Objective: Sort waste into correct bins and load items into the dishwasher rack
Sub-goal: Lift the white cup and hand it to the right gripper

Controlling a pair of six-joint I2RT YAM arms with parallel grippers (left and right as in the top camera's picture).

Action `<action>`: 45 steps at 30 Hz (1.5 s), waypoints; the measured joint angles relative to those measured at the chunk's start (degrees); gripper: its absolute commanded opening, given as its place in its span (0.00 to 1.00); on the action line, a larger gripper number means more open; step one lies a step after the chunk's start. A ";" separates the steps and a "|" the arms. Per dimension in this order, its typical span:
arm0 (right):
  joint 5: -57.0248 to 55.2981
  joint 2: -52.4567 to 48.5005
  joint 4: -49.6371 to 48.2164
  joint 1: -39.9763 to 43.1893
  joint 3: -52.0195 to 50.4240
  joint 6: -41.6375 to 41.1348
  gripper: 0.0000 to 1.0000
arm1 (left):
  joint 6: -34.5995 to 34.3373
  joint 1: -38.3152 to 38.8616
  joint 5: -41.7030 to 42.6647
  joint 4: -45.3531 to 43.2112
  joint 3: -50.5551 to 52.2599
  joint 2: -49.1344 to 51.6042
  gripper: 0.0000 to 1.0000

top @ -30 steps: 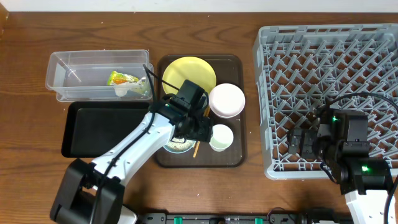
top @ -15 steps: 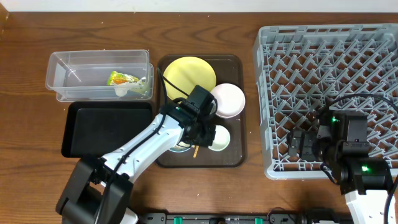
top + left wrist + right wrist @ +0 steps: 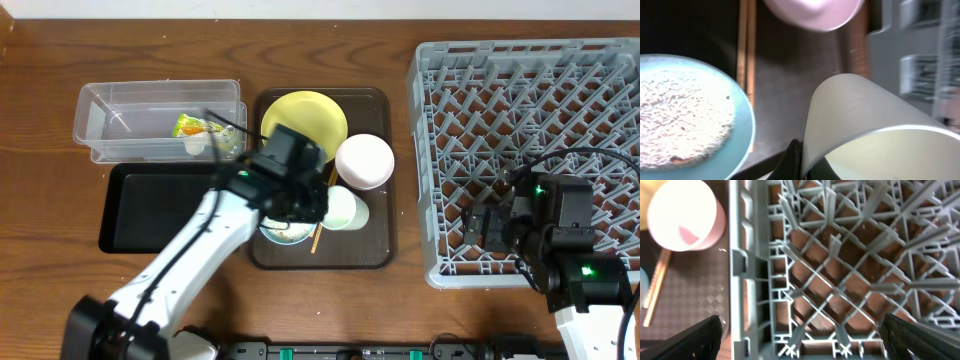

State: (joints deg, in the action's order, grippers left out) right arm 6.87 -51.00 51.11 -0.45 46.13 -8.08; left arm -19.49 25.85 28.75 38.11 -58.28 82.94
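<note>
Since one second ago the left arm has risen a little over the brown tray (image 3: 375, 252), and the small white cup (image 3: 345, 208) has come with it. It now lies tipped over the tray's right half, beside the light-blue bowl (image 3: 685, 115) of rice (image 3: 680, 120). The left gripper (image 3: 322, 205) has its jaws nearly closed, pinching the cup wall at the rim. The right gripper (image 3: 802, 340) hangs over the dishwasher rack (image 3: 420, 160), right of the tray, jaws wide apart and empty. Such a thin rim grip may let the cup swing or slip. On the way it could knock the white bowl (image 3: 364, 161) or catch the rack wall.
</note>
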 measured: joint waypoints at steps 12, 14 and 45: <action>31.30 -4.92 -6.23 -0.07 0.00 10.84 0.99 | 2.99 -8.50 32.50 -12.50 0.09 3.61 0.06; 36.79 -6.86 -7.56 -0.22 0.00 13.03 0.99 | 3.06 -8.48 36.74 -13.09 0.09 5.18 0.06; 66.62 -21.75 -30.62 -8.81 0.00 22.47 0.86 | 1.46 -8.48 50.47 -16.72 0.09 8.70 0.06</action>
State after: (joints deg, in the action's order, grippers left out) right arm 73.49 -72.75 20.49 -9.26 46.13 14.39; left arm -18.02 17.37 79.22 21.39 -58.19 91.64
